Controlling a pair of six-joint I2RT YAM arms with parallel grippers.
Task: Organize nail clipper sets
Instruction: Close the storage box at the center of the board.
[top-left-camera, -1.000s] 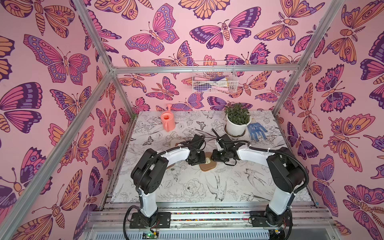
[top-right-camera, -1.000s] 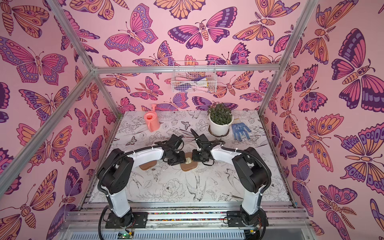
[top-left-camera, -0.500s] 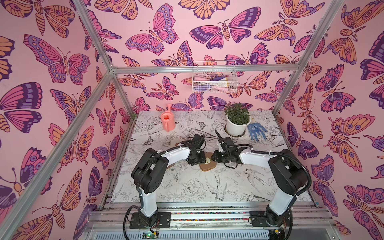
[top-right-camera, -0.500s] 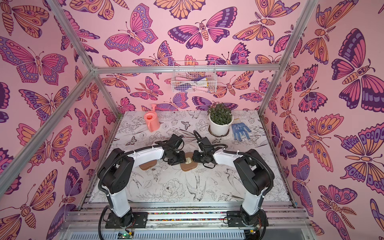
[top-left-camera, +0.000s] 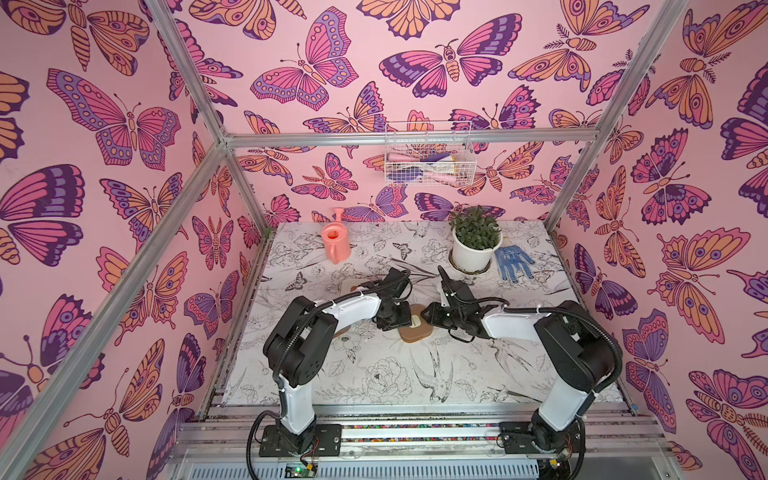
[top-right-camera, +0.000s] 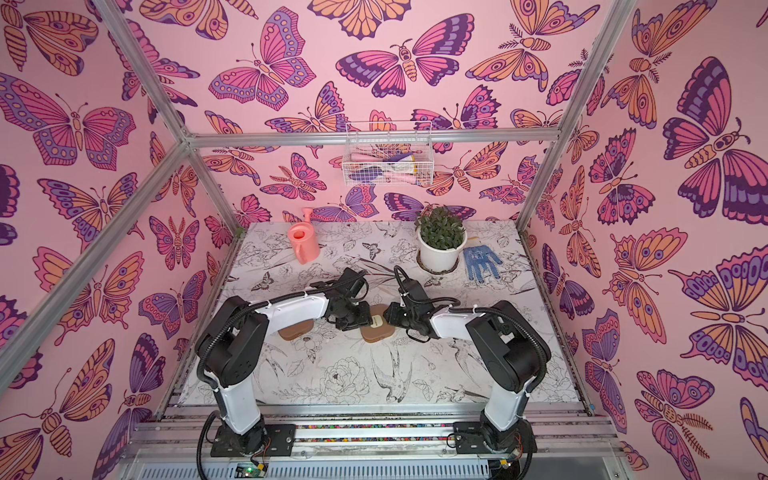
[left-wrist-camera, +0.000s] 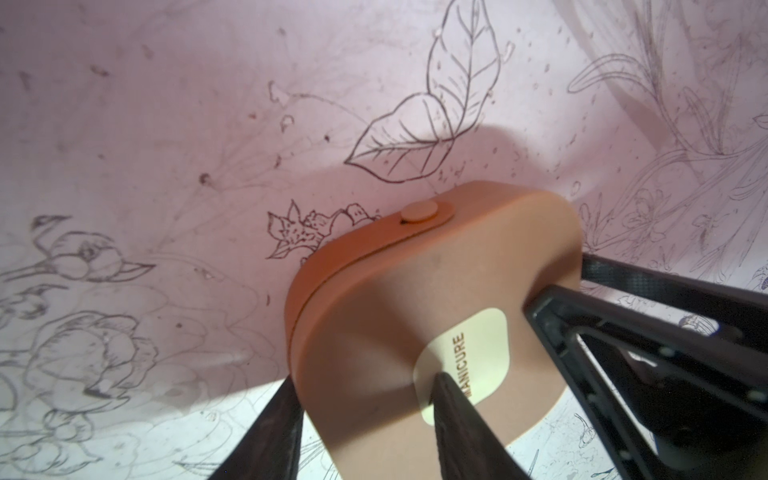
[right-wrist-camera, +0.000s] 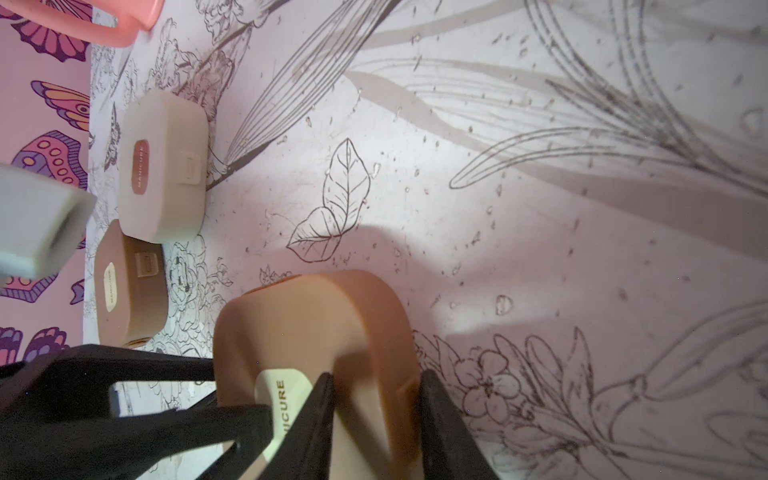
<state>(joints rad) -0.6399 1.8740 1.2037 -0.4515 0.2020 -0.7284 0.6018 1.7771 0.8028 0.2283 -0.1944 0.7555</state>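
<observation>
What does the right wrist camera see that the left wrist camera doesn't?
Only the right wrist view: a cream case, a second brown case and the pink watering can. Only the left wrist view: the round clasp button on the tan case. Both: the tan case with its MANICURE label, the flowery table, and the left tool and right tool gripping it.

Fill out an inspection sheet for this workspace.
Surface: table cover printed with birds and flowers, lying flat.
Job's things: tan manicure case closed, mid-table; brown manicure case and cream manicure case closed, next to each other. Loose clippers: nothing seen.
Clutter: pink watering can, potted plant, blue dotted glove, all at the back.
Pincers: left pincer and right pincer clamp the tan manicure case from opposite sides.
Cables: black hoses run along both arms.
Surroundings: butterfly walls, aluminium frame, wire basket on the back wall.
</observation>
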